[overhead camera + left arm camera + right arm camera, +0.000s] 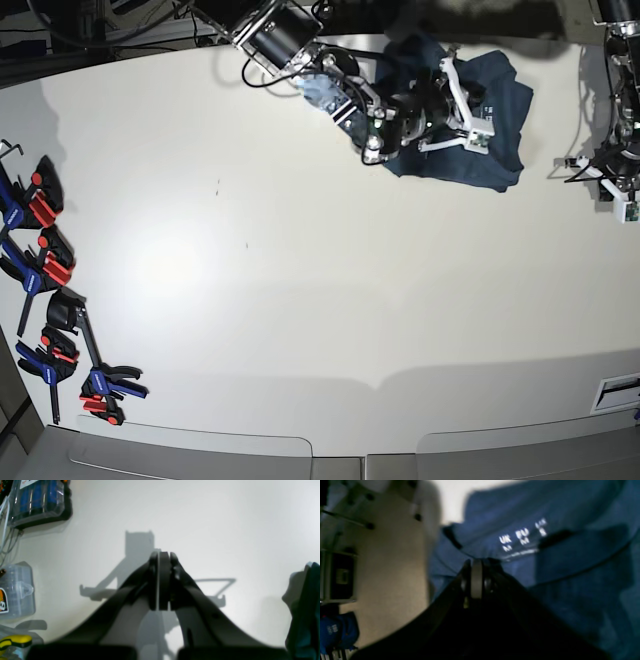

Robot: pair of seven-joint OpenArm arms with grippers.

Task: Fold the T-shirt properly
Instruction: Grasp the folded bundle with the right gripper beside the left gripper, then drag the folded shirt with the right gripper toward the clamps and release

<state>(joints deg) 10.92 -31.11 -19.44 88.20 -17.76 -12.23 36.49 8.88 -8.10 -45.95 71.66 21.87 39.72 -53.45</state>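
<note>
A dark navy T-shirt [470,125] is bunched near the far edge of the white worktop [300,270], well away from the row of clamps [45,290] along the opposite side. The right gripper [476,580] reaches over the shirt with its jaws drawn together, and the wrist view shows them at the cloth just below the printed size label [523,536]; whether a pinch of fabric sits between them cannot be told, since that view is blurred. The left gripper [160,580] hangs just beside the shirt, on the side away from the clamps, jaws closed on nothing, bare worktop beneath it and only the shirt's edge at the margin of its view. The shirt looks crumpled rather than laid out (no sleeve or hem reads clearly), so the step in hand is probably spreading it flat. Doing that well likely means taking the collar area and a matching point with both grippers, lifting only enough to free the folds, and drawing the cloth toward the open middle of the worktop.
</note>
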